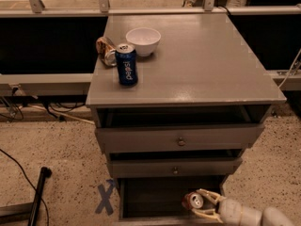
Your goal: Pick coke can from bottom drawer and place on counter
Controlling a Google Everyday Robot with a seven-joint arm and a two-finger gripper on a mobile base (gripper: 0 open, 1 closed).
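Note:
The coke can (192, 201) shows its silver top and red side inside the open bottom drawer (155, 199), at the drawer's right front. My gripper (201, 202) comes in from the lower right on a white arm, and its pale fingers (210, 195) sit on either side of the can, closed around it. The can looks slightly raised and tilted toward the camera. The grey counter (202, 65) lies above, with free surface on its right and middle.
On the counter's left stand a dark blue Pepsi can (126, 64), a crushed tan can (106, 51) and a white bowl (143, 41). Two shallower drawers with knobs (180, 141) stick out above the bottom drawer. A blue X is taped on the floor (106, 197).

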